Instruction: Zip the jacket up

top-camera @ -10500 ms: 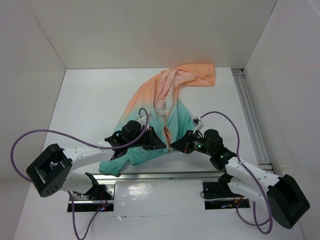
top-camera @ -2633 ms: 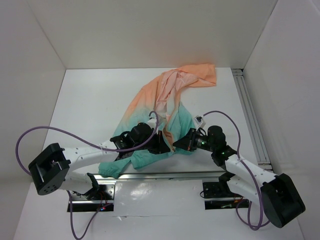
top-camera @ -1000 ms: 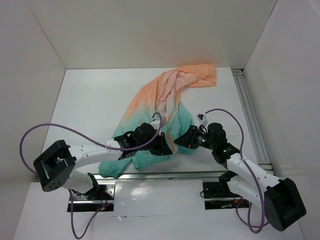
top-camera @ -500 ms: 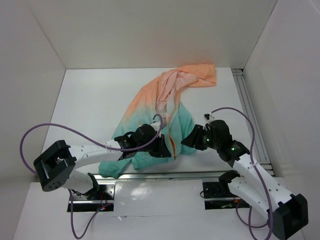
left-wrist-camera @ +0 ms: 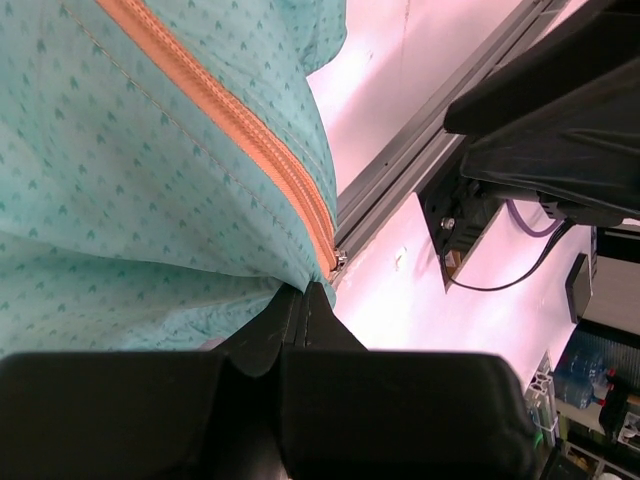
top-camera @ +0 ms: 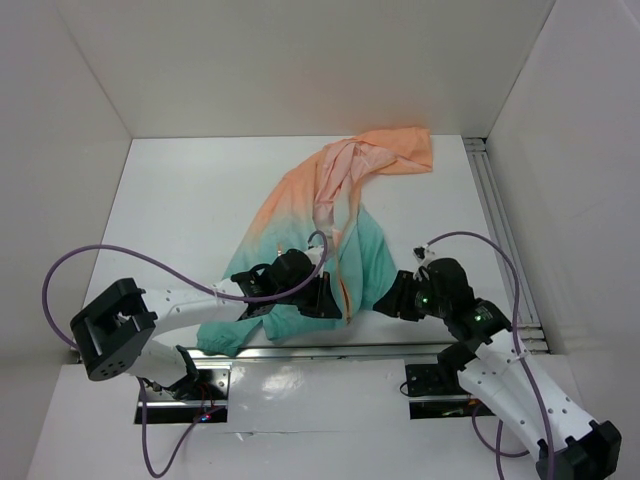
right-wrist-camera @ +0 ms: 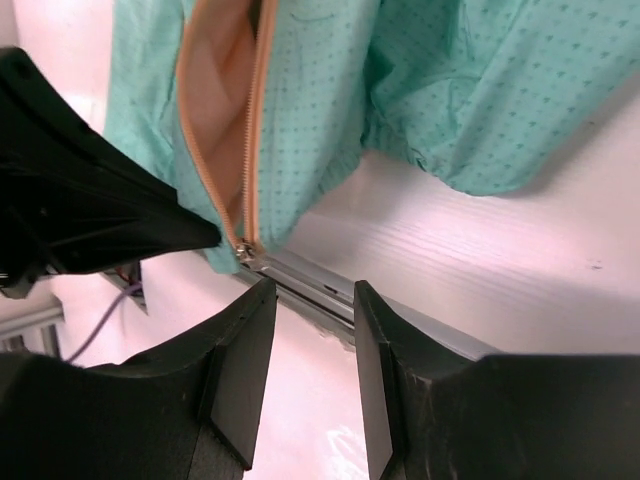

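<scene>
The jacket [top-camera: 300, 200] lies on the table [top-camera: 180, 200], the orange end far from the arms and the teal hem at the near edge. The left gripper [left-wrist-camera: 303, 295] is clenched on this hem, just beside the bottom of the zipper [left-wrist-camera: 220, 112]. The right gripper [right-wrist-camera: 312, 300] is released near it, holding nothing.

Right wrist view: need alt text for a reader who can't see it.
The teal hem of the jacket fills the top, its orange zipper open in a narrow V that closes at the bottom end. The black left hand reaches that end from the frame's left side; the right hand holds its own fingers apart in the foreground, empty.
</scene>
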